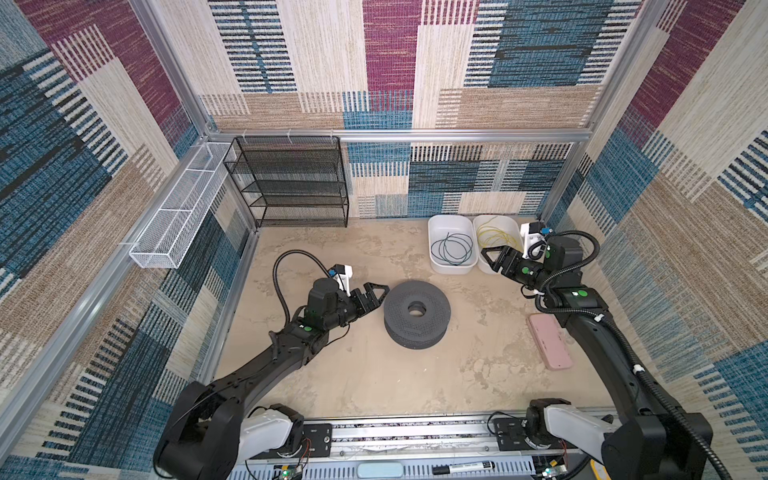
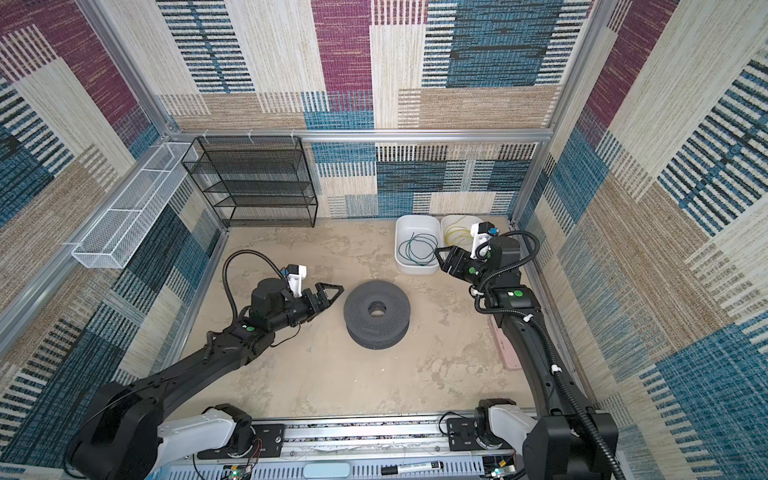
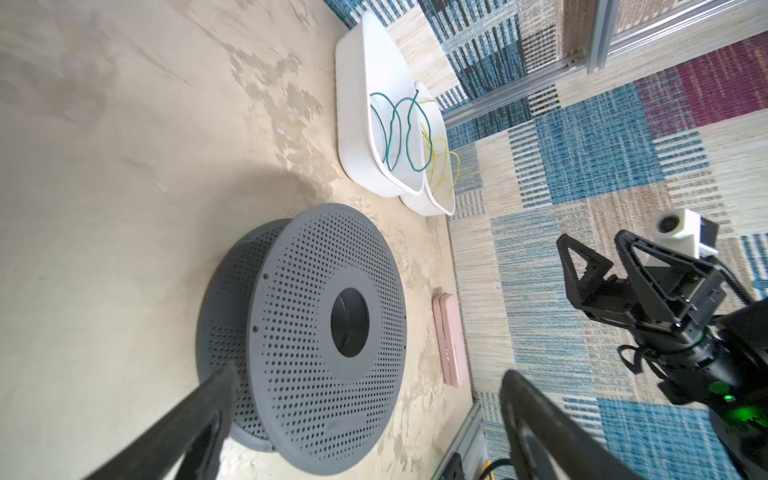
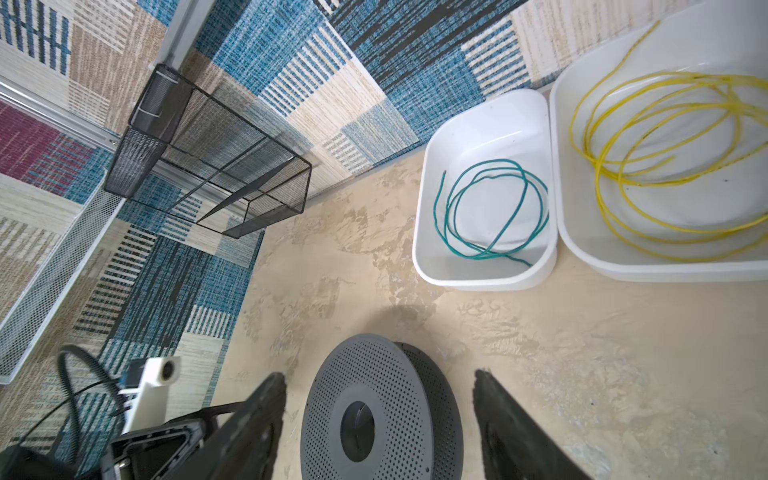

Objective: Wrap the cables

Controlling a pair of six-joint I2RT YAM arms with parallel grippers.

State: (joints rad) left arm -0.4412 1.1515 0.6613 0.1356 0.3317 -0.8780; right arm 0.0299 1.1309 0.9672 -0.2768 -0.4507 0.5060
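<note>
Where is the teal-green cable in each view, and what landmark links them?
Top view: teal-green cable coiled in a white bin, just right of centre.
Top view: teal-green cable near the centre, same bin.
Left wrist: teal-green cable upper middle, beyond the grey spool.
Right wrist: teal-green cable right of centre, beside the yellow cable.
Shared landmark: the grey spool, in all four views.
</note>
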